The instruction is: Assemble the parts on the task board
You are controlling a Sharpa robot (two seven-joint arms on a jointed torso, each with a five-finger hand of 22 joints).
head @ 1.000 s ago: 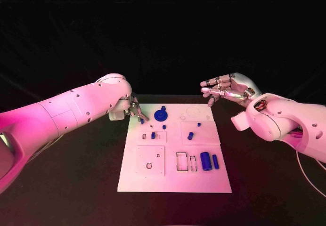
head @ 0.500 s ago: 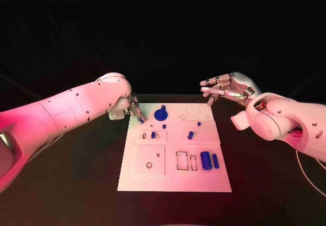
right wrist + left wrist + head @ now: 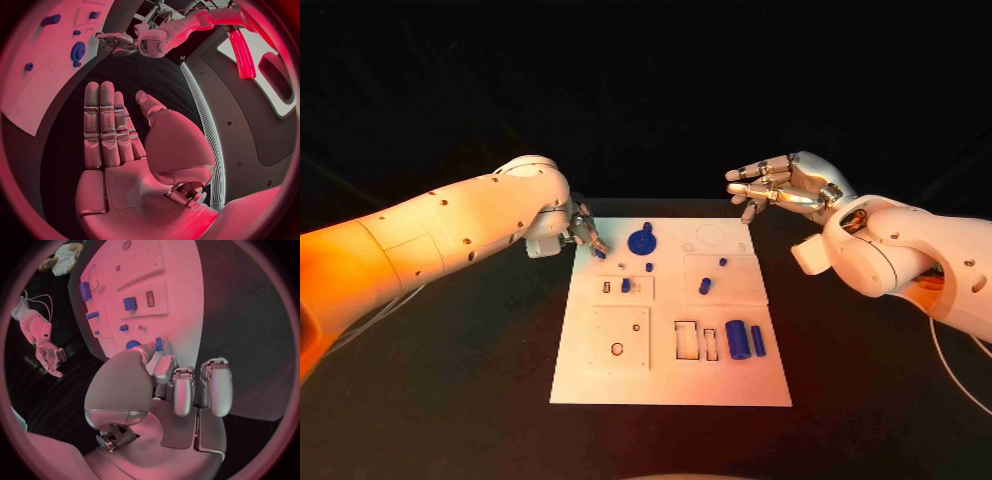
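While the black worktop [image 3: 444, 380] stretches wide under everything, the white board [image 3: 671, 385] lies at its middle, long side running away from the robot. Blue parts sit on it: a round disc [image 3: 642, 242] near the far end, a thick cylinder [image 3: 736, 340] and a thin rod [image 3: 757, 342] side by side toward the near right, and a small block [image 3: 705, 287] at mid-board. At the board's far left corner, the left hand [image 3: 584, 232] pinches a small blue piece [image 3: 159, 343] between thumb and fingertip. Beyond the far right corner, the right hand [image 3: 783, 187] hovers off the board, fingers apart, holding nothing.
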